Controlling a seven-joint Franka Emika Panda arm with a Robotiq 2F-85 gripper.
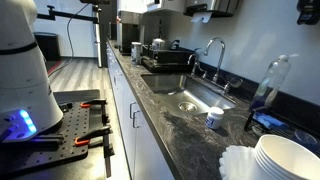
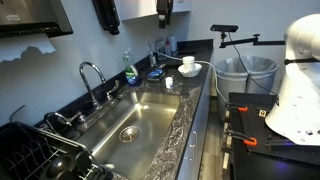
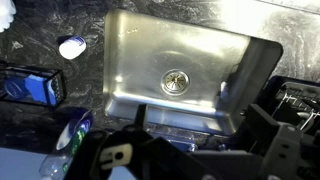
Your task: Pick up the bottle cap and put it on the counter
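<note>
Pale grey-blue walls (image 1: 250, 35) stand around me in even, cool light. A grey wood-look floor (image 1: 75, 68) runs back past a row of white cabinets (image 1: 125, 105). A steel sink (image 3: 170, 60) gleams below me, with a curved faucet (image 2: 90, 75) at its back edge. A bin with a clear liner (image 2: 245, 72) stands near the far wall. A dark box overhead (image 2: 30, 15) may be a paper towel dispenser.

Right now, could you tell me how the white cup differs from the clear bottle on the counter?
The cup is short, white and opaque; the bottle is tall and see-through. The cup stands close to the sink, the bottle farther back. Both stand upright on the counter.
</note>
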